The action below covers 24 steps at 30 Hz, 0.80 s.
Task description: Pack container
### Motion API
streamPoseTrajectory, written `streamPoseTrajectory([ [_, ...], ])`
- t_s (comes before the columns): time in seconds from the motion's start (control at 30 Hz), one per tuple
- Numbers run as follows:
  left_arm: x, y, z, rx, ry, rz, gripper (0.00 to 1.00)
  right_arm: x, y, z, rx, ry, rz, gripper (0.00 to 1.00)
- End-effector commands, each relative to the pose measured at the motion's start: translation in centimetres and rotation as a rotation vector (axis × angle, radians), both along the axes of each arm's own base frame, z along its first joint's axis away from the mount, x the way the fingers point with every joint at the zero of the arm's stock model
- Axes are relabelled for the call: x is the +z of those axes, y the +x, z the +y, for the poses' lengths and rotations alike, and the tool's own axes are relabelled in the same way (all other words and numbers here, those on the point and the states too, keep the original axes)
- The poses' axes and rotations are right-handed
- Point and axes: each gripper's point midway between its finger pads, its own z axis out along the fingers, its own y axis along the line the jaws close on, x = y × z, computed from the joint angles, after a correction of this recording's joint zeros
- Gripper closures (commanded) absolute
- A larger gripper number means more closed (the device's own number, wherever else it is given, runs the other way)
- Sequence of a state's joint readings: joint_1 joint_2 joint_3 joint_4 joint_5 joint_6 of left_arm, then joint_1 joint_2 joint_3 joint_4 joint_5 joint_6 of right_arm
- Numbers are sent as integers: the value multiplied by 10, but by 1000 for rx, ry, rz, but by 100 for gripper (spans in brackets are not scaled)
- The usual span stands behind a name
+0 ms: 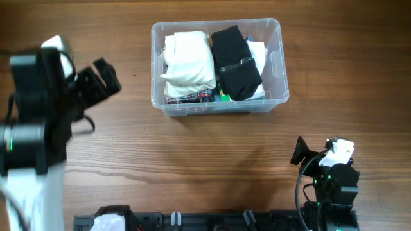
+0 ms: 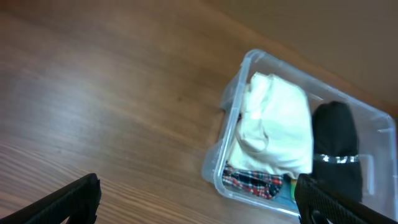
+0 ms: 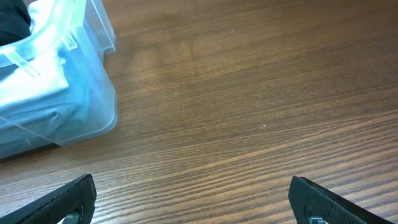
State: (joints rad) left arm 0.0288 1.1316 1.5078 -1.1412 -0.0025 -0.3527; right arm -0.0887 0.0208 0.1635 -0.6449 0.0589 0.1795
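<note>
Clearance | we find bare table [image 1: 212, 147] open between the container [image 1: 257, 106] and each gripper: left gripper [image 1: 104, 76] well off to its left, right gripper [image 1: 299, 153] off its near-right corner | obstacles: the container's walls; inside, cream garment [image 1: 189, 61] and black garment [image 1: 234, 61] leave us almost no free floor

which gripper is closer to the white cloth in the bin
Left. The left gripper hangs off the left wall of the bin, the side holding the white cloth; the right gripper is past its front right corner.
</note>
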Motion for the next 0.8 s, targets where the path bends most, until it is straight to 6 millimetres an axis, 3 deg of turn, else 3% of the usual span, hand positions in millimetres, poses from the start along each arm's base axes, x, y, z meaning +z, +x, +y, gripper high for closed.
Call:
streamPoseTrajectory([
  [0.0,11,-50,5,22,40,-136,0,2,1,1,2,16,-17,0],
  [0.1,-8,-63,1,6,29,-222,0,2,1,1,2,15,-17,0],
  [0.17,-36,-66,-5,-18,12,-264,0,2,1,1,2,16,-17,0],
  [0.33,-129,-66,-21,-94,-46,-330,0,2,1,1,2,15,-17,0],
  [0.5,-186,-66,-30,-120,-103,-392,0,2,1,1,2,16,-17,0],
  [0.6,-203,-68,-30,-114,-112,-417,0,2,1,1,2,16,-17,0],
  [0.77,-199,-67,-26,-99,-95,-450,0,2,1,1,2,15,-17,0],
])
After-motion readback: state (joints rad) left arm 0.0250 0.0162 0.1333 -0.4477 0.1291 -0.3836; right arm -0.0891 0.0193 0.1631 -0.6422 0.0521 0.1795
